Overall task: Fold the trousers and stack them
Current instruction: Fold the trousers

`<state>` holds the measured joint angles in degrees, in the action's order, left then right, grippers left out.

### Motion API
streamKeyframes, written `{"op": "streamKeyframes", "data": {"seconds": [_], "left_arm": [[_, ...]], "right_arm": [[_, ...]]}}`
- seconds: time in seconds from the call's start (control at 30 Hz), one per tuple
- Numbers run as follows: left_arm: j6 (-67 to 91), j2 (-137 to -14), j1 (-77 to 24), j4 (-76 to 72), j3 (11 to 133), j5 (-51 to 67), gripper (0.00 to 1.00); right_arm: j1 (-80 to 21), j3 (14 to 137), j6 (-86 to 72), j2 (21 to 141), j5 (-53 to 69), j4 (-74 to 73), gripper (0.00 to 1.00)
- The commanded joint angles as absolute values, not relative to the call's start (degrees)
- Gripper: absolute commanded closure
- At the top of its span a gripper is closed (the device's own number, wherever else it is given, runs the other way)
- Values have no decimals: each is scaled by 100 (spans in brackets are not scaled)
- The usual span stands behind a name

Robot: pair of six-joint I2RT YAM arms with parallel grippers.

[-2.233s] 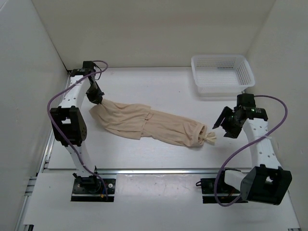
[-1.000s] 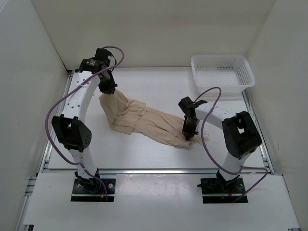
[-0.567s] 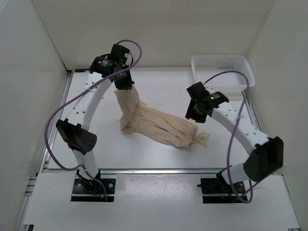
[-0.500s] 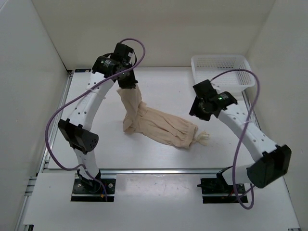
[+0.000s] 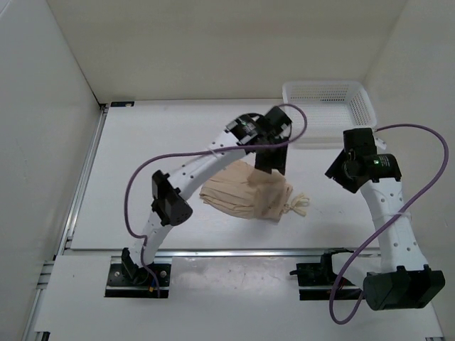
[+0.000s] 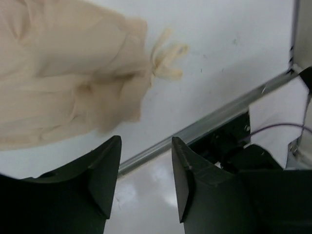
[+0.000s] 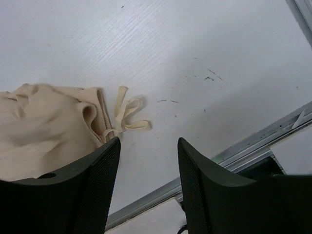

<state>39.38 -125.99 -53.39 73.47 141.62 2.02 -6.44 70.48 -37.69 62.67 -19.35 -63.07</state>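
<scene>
Near rail (image 5: 227, 251): is running along the table's near edge, with the 2 arm bases sitting in front of it.
Table (image 5: 142, 163): is carrying the trousers in the middle and the basket at the far right corner.
Right gripper (image 7: 148, 146): is hanging over bare table to the right of the trousers, apart from them. Its 2 fingers are standing spread with nothing between them.
Trousers (image 5: 245, 195): are lying bunched into 1 short, wrinkled, folded heap a little right of the table's centre, well apart from the basket.
Drawstring (image 5: 298, 204): is trailing out of the heap's right end onto the table, its loops lying flat.
Left gripper (image 6: 145, 146): is reaching across from the left and hovering over the far right part of the heap. Its fingers are standing parted, with only table showing in the gap. Whether it is touching the cloth cannot be told from the top view.
Purple cables (image 5: 153, 167): are looping from each arm.
Basket (image 5: 323, 86): is sitting upright beyond both grippers. Its white mesh walls and floor are showing through the open top.
</scene>
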Motion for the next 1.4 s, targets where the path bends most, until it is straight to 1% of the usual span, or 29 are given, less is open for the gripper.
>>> {"op": "streamKeyframes", "data": {"seconds": [0.0,0.13,0.17,0.2,0.23,0.27,0.3,0.33,0.37,0.4,0.43,0.5,0.53,0.57,0.6,0.63,0.73,0.83,1.0,1.13,1.17,1.3,1.33,1.37], "left_arm": [[3991,-12578,-5502,7418,14309,826,42],[3858,-11849,-5309,7418,13835,624,42],[3806,-11682,-5108,7418,13460,563,42],[3736,-11515,-5019,7348,13230,493,44],[3735,-11209,-4940,7348,13010,379,49],[3683,-11076,-4818,7278,12782,143,62],[3683,-10961,-4764,7225,12318,88,69],[3683,-10829,-4764,7077,12105,88,74],[3683,-10828,-4711,7023,11937,140,78],[3630,-10828,-4763,7022,11779,271,86],[3630,-10950,-4764,7022,11777,212,88],[3857,-10951,-4852,7198,11647,-69,87],[3928,-10838,-4852,7250,11515,-149,87],[4007,-10733,-4756,7251,11340,-202,87],[4069,-10601,-4563,7181,10912,-254,85],[4122,-10278,-4457,7181,10681,-333,85],[4122,-9575,-3965,6979,9874,-395,85],[4122,-9186,-3560,6926,9450,-396,85],[4061,-8851,-3322,7049,9396,-501,85],[4061,-8728,-3104,7198,9343,-633,85],[3991,-8641,-2989,7198,9282,-633,85],[3929,-8429,-2761,7251,9281,-633,85],[3868,-8429,-2760,7251,9281,-633,85],[3867,-8429,-2681,7303,9281,-633,85]], "right_arm": [[-431,6725,-3489,6056,-1820,-6311,44],[-431,6381,-3376,6056,-1618,-6083,44],[-431,6320,-3262,6056,-1513,-5995,44],[-431,6258,-3191,6056,-1198,-5907,45],[-431,6206,-3190,6134,-1082,-5793,48],[-431,6153,-3043,6222,-933,-5688,49],[-492,6100,-2963,6344,-758,-5565,51],[-492,6030,-2962,6441,-425,-5424,56],[-553,6029,-2727,6547,-187,-5327,58],[-554,6029,-2603,6791,42,-5239,59],[-667,6029,-2506,6933,174,-5238,62],[-1123,6309,-2172,7362,255,-5177,61],[-1325,6441,-2075,7531,255,-5177,58],[-1745,6738,-2022,7689,46,-5307,50],[-1958,6880,-2021,8004,-156,-5361,49],[-2264,6995,-2021,8155,-489,-5361,49],[-2504,7355,-2161,8787,-878,-5361,49],[-2759,7882,-2224,9455,-1212,-5361,49],[-3084,8691,-2162,10598,-1441,-5361,47],[-3146,8798,-2223,11108,-1494,-5309,47],[-3146,8798,-2224,11240,-1442,-5256,50],[-3146,8859,-2276,11364,-1441,-5256,75],[-3146,8859,-2337,11364,-1441,-5256,88],[-3146,8859,-2338,11295,-1441,-5256,93]]}}
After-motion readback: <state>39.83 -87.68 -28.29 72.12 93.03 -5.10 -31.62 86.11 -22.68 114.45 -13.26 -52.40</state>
